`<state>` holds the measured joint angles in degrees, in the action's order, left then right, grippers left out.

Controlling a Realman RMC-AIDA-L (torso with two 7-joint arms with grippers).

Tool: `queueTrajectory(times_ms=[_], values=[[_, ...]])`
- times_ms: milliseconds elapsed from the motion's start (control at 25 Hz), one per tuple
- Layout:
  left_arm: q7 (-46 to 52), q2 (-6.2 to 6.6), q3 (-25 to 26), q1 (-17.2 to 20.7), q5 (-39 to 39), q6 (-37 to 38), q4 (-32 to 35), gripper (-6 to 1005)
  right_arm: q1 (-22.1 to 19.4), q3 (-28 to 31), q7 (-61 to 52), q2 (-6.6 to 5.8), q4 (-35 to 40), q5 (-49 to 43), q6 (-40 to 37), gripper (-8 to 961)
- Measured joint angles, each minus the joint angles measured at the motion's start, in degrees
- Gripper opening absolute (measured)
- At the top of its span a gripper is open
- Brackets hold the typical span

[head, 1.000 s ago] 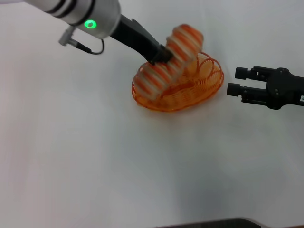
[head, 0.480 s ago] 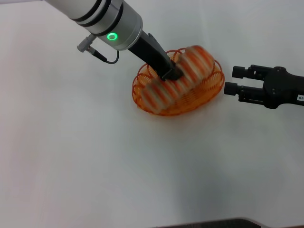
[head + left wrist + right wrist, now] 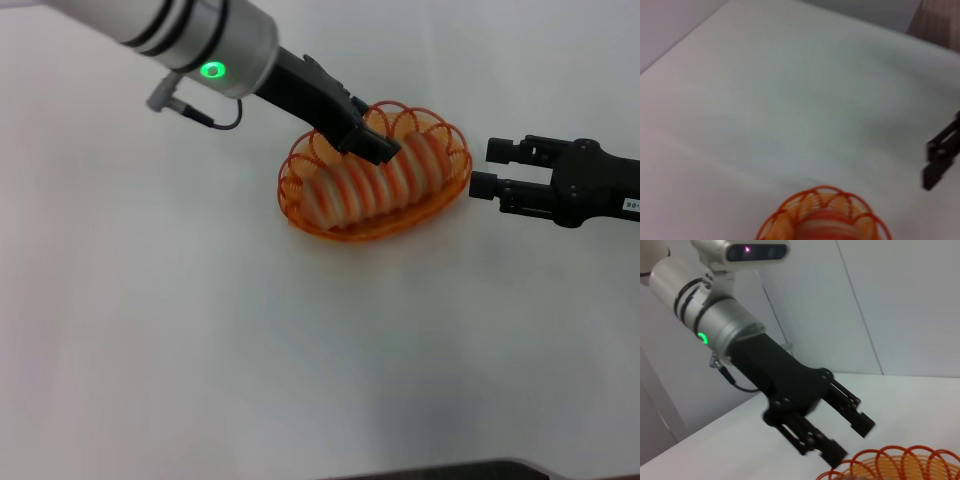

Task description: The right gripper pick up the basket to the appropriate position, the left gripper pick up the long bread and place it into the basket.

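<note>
The long bread (image 3: 375, 185) lies lengthwise inside the orange wire basket (image 3: 300, 215) on the white table. My left gripper (image 3: 375, 145) hovers just over the bread's far side, at the basket's back rim. The right wrist view shows the left gripper (image 3: 852, 442) with its fingers spread and nothing between them, above the basket rim (image 3: 890, 460). My right gripper (image 3: 483, 168) is open and empty, just right of the basket, not touching it. The left wrist view shows the basket (image 3: 785, 212) with the bread (image 3: 825, 227) in it and the right gripper (image 3: 940, 160) farther off.
The white table (image 3: 200, 340) stretches bare around the basket. A dark edge (image 3: 450, 470) runs along the table's front. A pale wall (image 3: 900, 300) stands behind the left arm in the right wrist view.
The left gripper lowered the tilted bread into the basket and let it go; the bread now lies flat inside. The right gripper has barely moved.
</note>
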<state>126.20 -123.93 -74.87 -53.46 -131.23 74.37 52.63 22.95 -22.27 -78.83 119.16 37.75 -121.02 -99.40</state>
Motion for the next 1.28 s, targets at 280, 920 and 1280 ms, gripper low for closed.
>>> queueTrajectory(times_ms=[280,920,1280], values=[[-10.5,0.01,11.9,6.7,3.7,12.6,3.8,790,0.0,-0.3,-0.7,-0.39,-0.5,-0.2,-0.2,704],[-31.1,3.62,40.7,20.8,5.1,19.4,-14.5,830,0.9,-0.6,-1.2,-0.34,-1.3,-0.4,2.2,704],[-31.1,4.1,41.4,22.3,5.0,19.4,-14.7,827,1.9,-2.1,-1.3,-0.07,-2.6,-0.5,4.4,704]])
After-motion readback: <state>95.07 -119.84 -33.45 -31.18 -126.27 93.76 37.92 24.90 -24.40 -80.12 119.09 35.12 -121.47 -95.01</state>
